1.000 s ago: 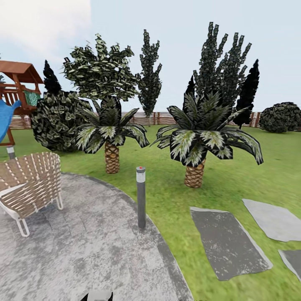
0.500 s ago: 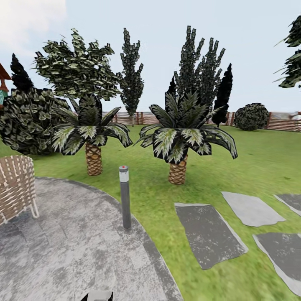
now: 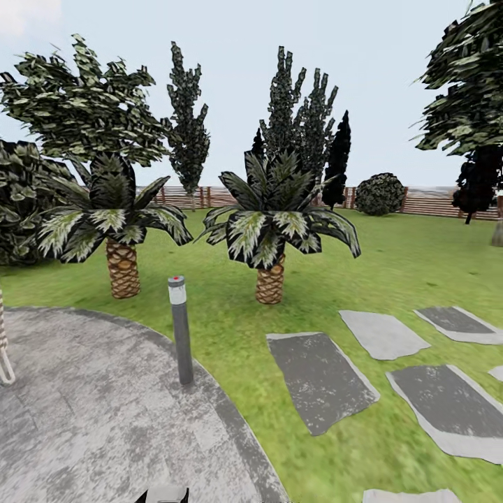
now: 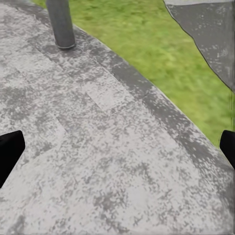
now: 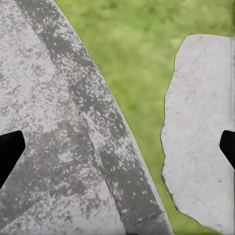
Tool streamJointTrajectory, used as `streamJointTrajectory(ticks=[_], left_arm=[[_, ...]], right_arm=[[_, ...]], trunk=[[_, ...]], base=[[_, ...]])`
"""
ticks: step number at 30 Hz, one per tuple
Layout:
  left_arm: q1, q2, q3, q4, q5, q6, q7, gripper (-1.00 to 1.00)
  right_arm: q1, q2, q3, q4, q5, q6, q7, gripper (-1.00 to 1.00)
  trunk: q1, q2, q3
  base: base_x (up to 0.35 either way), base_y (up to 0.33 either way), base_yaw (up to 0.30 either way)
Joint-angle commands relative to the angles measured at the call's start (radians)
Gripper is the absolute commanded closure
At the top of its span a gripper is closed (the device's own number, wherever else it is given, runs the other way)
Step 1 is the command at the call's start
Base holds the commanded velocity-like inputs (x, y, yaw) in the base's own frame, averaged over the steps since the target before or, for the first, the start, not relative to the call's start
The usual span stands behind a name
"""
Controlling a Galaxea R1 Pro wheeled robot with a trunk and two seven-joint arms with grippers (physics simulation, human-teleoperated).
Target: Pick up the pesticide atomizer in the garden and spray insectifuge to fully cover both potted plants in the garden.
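Whole head view has slid left since the earlier frames: camera panned right, the things themselves have not moved. Woven chair now just a sliver of leg [image 3: 5, 363] at the left edge; a leafy tree [image 3: 469, 84] has come in at upper right.

Head view now: round grey paved patio [image 3: 91, 419] at lower left, grey bollard light [image 3: 180, 328] standing upright on its rim. Lawn [image 3: 391, 265] of the garden beyond. Two tall palms with white-streaked fronds, left palm [image 3: 115, 223] and right palm [image 3: 274, 223], both on grass behind the bollard. Grey stone slabs [image 3: 321, 381] lie in the grass to the right, several, apart from each other. Brown slat fence [image 3: 426, 201] along the back, round bush [image 3: 379, 194] in front of it, dark cypresses [image 3: 297, 112] behind the right palm. Big dark bush [image 3: 21, 202] at the left edge.

Left claw [image 4: 117, 149]: black fingertips [image 4: 10, 149] at both side edges, spread wide, nothing between them; patio paving below, bollard base [image 4: 61, 24] and grass nearby.

Right claw [image 5: 117, 149]: tips likewise wide apart, empty, above the patio's curved edge, grass and a pale slab [image 5: 200, 127].

Atomizer and the low potted plants: cannot tell where they are from these frames.
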Motion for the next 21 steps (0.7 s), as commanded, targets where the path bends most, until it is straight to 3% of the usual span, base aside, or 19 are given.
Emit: streamJointTrajectory(ticks=[1, 21], left_arm=[[-0.001, 0.000, 0.000, 0.000, 0.000, -0.003, 0.000, -1.00], [-0.001, 0.000, 0.000, 0.000, 0.000, -0.003, 0.000, -1.00]], right_arm=[[-0.001, 0.000, -0.001, 0.001, 0.000, -0.003, 0.000, -1.00], [-0.001, 0.000, -0.002, 0.001, 0.000, -0.003, 0.000, -1.00]], trunk=[[0.004, -0.008, -0.004], [0.081, -0.148, -0.067]], base=[[0.000, 0.000, -0.277], [0.000, 0.000, -0.277]])
